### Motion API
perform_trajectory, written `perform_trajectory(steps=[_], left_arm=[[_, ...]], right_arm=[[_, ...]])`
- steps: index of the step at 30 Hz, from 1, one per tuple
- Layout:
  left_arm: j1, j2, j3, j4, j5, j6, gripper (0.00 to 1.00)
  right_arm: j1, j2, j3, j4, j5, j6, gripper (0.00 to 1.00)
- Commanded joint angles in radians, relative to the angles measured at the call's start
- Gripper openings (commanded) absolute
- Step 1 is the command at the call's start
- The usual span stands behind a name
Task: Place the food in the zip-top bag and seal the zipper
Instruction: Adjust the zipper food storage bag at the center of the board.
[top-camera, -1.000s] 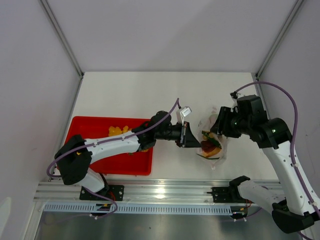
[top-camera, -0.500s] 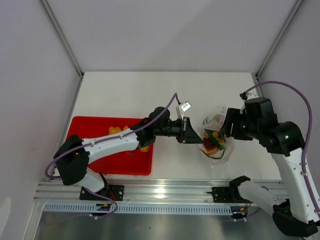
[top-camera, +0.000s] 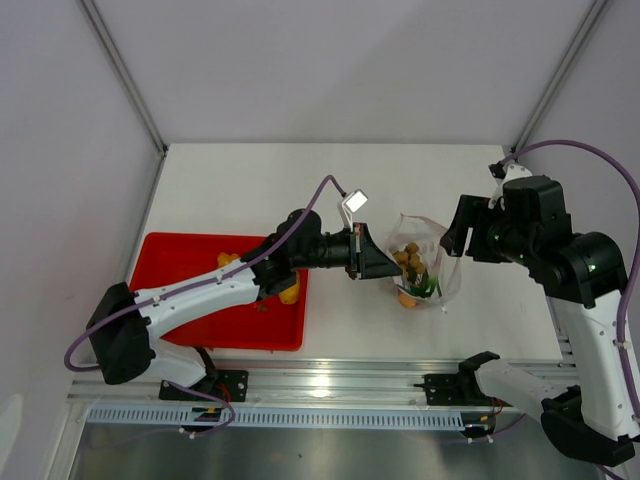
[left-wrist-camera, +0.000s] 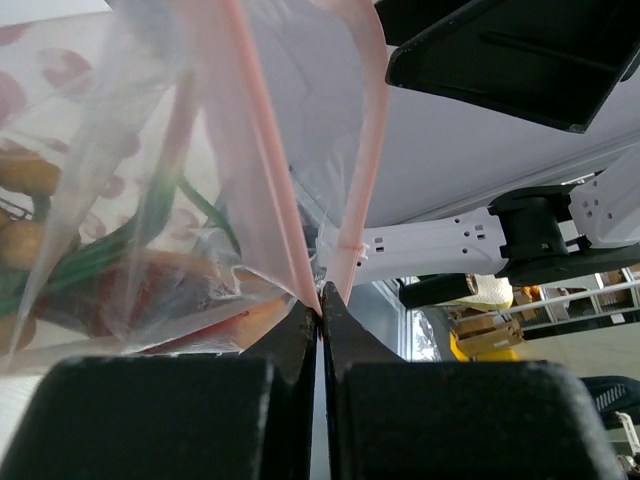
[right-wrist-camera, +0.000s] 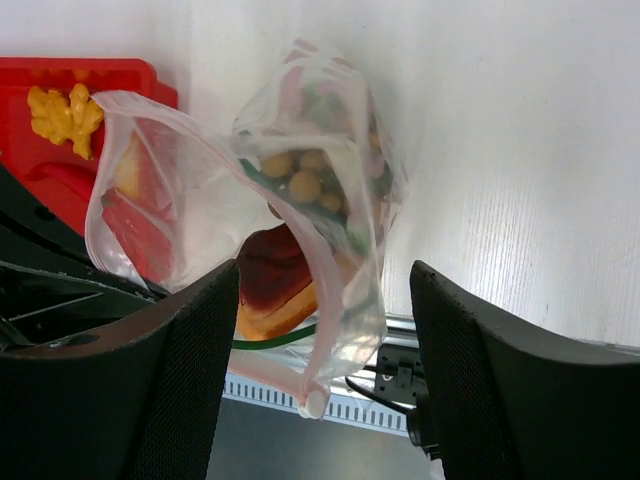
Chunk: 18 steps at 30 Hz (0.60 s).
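Centre of the overhead frame: we are seeing the zip-top bag (top-camera: 425, 262), its mouth gaping. Small tan balls (right-wrist-camera: 305, 185), an orange-brown wedge (right-wrist-camera: 275, 300) and green stalks (right-wrist-camera: 270, 342) are lying inside. The left gripper (left-wrist-camera: 320, 318) is pinching the zipper (left-wrist-camera: 268, 180) tight. The right gripper (right-wrist-camera: 322, 270) is standing wide, gripping nothing. The red tray (top-camera: 170, 255), lower left, is holding yellow pieces (right-wrist-camera: 62, 115).

Zip-top bag (top-camera: 427, 233) (zipper (left-wrist-camera: 266, 160) unsealed) holds tan balls (top-camera: 408, 258), green stalks (top-camera: 426, 288).
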Motion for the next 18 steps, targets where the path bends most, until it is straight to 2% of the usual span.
perform_trajectory(steps=[1, 11, 14, 17, 18], left_arm=[[0.006, -0.023, 0.035, 0.036, -0.010, -0.022, 0.01], [0.006, -0.023, 0.008, 0.065, 0.012, -0.034, 0.01], [0.008, -0.034, 0.008, 0.051, 0.013, -0.025, 0.01], [0.009, -0.043, 0.003, 0.047, 0.019, -0.018, 0.01], [0.011, -0.044, 0.001, 0.043, 0.021, -0.017, 0.01]], right_arm=[[0.001, 0.004, -0.002, -0.083, 0.031, -0.010, 0.70], [0.001, 0.011, -0.105, 0.015, 0.006, -0.019, 0.63], [0.001, 0.024, -0.105, 0.036, 0.011, -0.022, 0.58], [0.001, 0.033, -0.100, 0.041, 0.028, -0.022, 0.37], [-0.001, 0.028, -0.105, 0.041, 0.034, -0.022, 0.23]])
